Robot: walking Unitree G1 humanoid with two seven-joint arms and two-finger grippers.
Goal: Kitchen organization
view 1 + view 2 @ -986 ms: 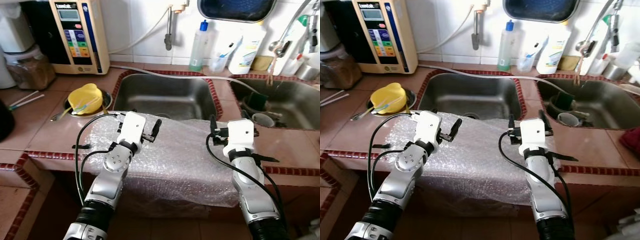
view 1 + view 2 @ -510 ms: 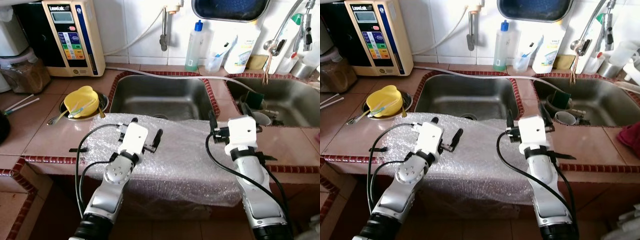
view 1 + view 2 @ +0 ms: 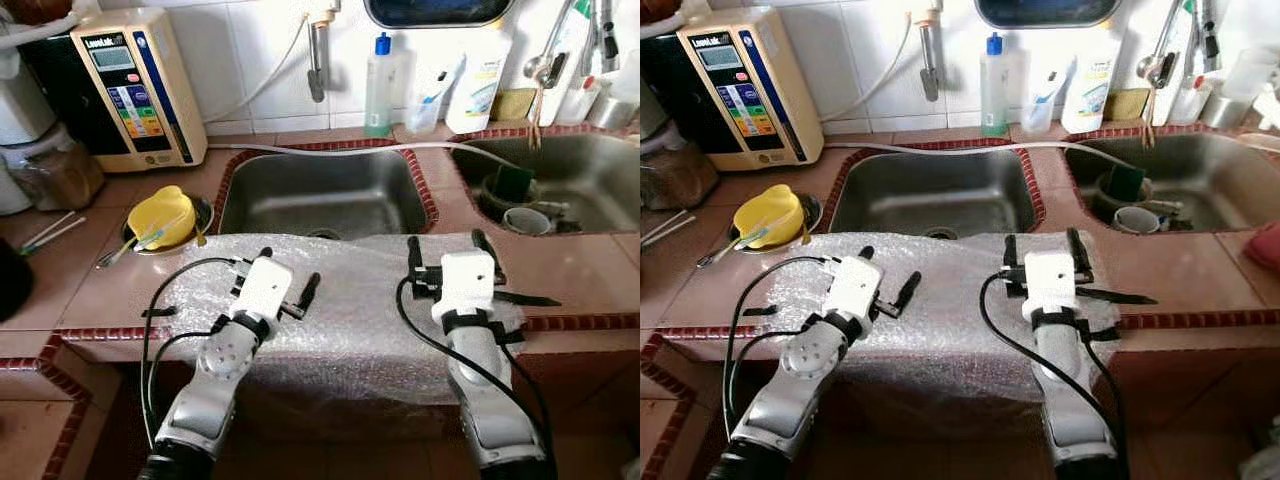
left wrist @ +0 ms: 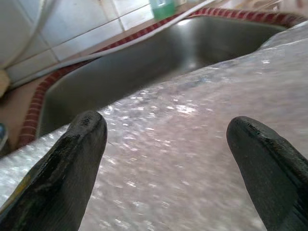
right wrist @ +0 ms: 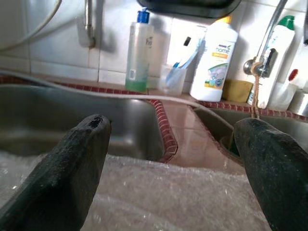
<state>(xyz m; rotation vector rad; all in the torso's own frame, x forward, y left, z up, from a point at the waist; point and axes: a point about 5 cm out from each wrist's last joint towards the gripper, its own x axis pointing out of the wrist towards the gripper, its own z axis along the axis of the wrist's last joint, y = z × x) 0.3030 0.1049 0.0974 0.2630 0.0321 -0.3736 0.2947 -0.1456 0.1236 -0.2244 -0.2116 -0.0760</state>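
Bubble wrap, a big clear sheet of it (image 3: 350, 310), is draped over the front edge of the terracotta-tiled desk (image 3: 590, 280) right in front of the left stainless steel sink basin (image 3: 325, 195), with its front part hanging down over the edge. Both claws sit just above the sheet: the left claw (image 3: 290, 285) is over its left half, black fingers spread wide and pinching nothing, and the left wrist view shows the bumpy, shiny wrap running right under the two fingertips (image 4: 82, 144). The right claw (image 3: 447, 250) is over the right half, near the strip of desk between the two basins, fingers also spread apart and empty, aimed toward the white tiled back wall. The wrap looks crinkly and catches the light. Off to the left on the desk there's a yellow plastic bowl (image 3: 165, 215) sitting in a metal dish with some utensils, and behind it a beige water purifier box with coloured buttons (image 3: 130, 90). Along the back ledge stand a clear bottle with a blue cap and green liquid (image 3: 378, 75) and a white detergent bottle (image 3: 475, 75). The right steel basin (image 3: 560, 180) holds a cup and a dark sponge.
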